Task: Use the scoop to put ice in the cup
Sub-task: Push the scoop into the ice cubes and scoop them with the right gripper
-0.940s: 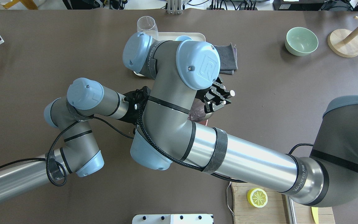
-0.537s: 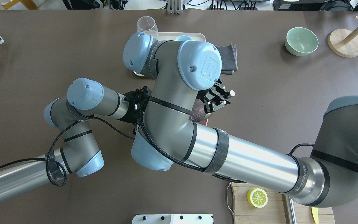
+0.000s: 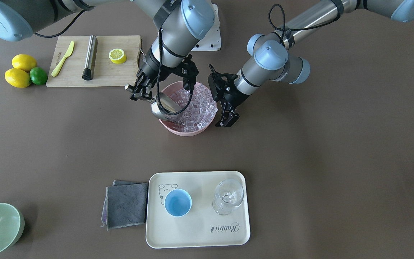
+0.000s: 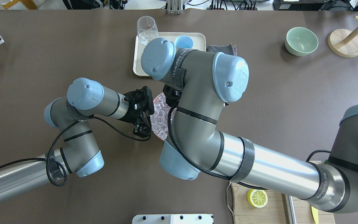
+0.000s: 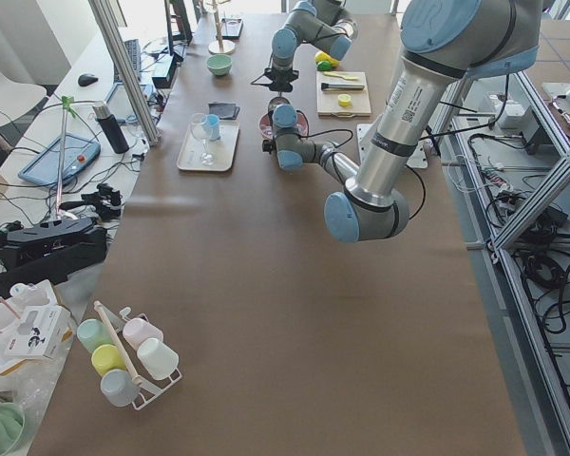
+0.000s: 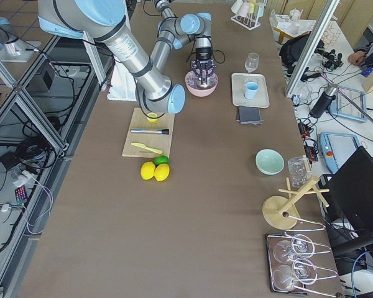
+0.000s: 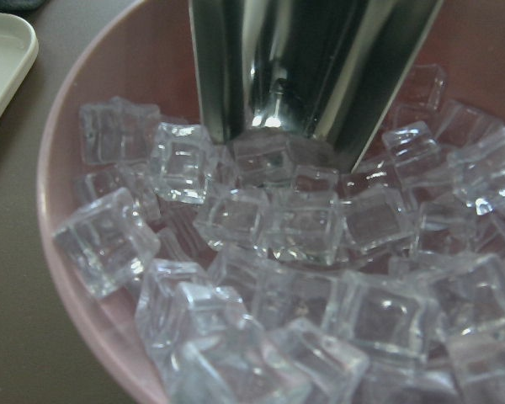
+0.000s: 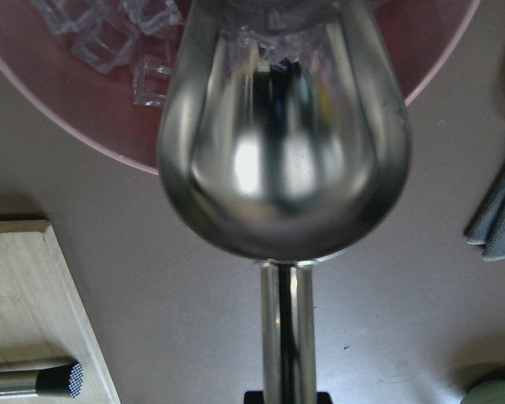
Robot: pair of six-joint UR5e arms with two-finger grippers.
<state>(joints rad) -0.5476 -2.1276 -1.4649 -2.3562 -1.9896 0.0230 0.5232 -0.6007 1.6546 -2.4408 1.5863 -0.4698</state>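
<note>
Scoop: shiny steel scoop (image 3: 162, 106) clamped in right gripper (image 3: 139, 94), mouth in clear ice cubes (image 3: 196, 107), round pink bowl (image 3: 187, 132).
Left gripper (image 3: 228, 121): fingers apart, just beside bowl.
Cup: light-blue cup (image 3: 178, 202) on cream tray (image 3: 192, 233), well apart from bowl.
Overhead: right arm (image 4: 204, 93) hides scoop; front view shows it.

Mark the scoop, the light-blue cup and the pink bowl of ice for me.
scoop (image 3: 164, 106): exterior front-facing view, on its steel trough.
light-blue cup (image 3: 178, 202): exterior front-facing view, on its blue inside.
pink bowl (image 3: 183, 131): exterior front-facing view, on its outer wall, the side toward the tray.
</note>
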